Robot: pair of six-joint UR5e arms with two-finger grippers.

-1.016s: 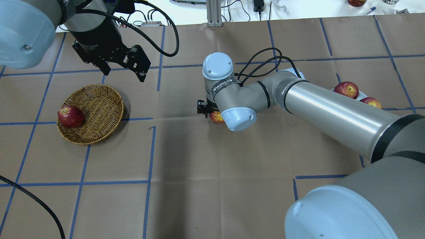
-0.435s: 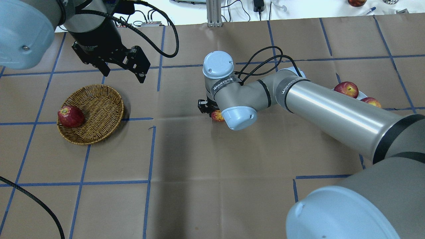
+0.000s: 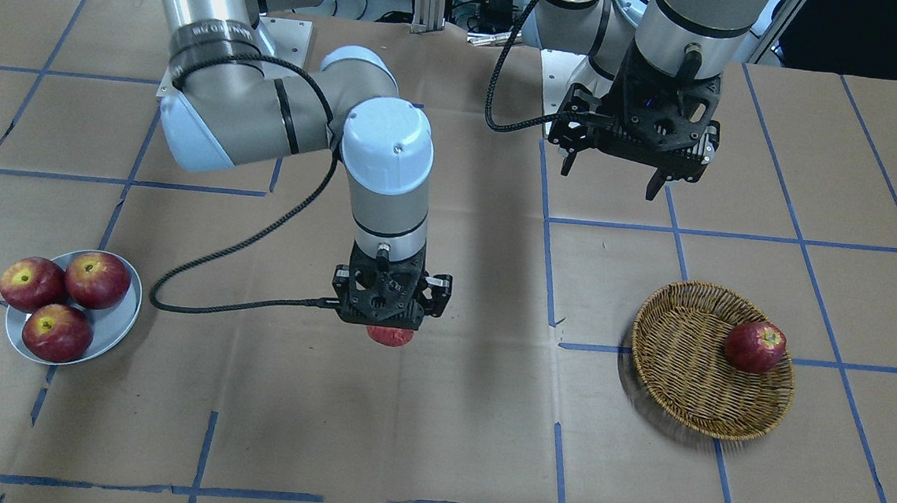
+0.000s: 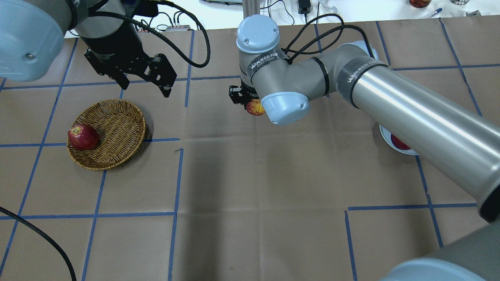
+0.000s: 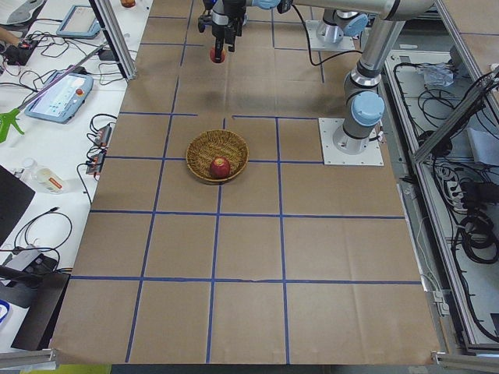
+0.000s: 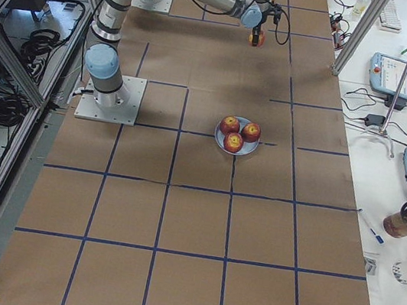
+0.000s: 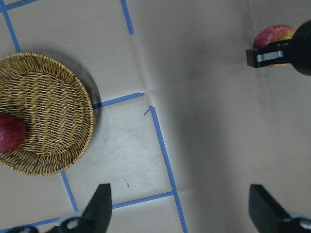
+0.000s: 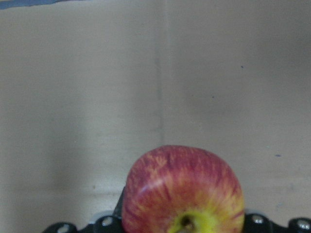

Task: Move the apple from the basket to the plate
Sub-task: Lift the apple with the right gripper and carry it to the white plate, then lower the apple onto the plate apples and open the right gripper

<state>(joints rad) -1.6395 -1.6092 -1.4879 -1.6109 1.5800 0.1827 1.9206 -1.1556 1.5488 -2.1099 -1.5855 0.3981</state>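
Currently right hand (image 3: 390, 320) clamped on the apple (image 8: 182, 191) over mid-desk; left hand (image 3: 610, 177) spread wide, empty, near the basket (image 3: 685, 371) toward the desk's left edge.

Streaky apple (image 3: 389, 336) — seemingly aloft — between basket (image 3: 678, 354), plate (image 3: 116, 324)

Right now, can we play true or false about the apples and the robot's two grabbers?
1. The right gripper holds the streaky red-orange apple up off the table. True.
2. The wicker basket has nothing in it. False: one dark red apple lies in it.
3. Three dark red apples sit on the blue-grey plate. True.
4. The left gripper is squeezing an apple. False: it is open and holds nothing.
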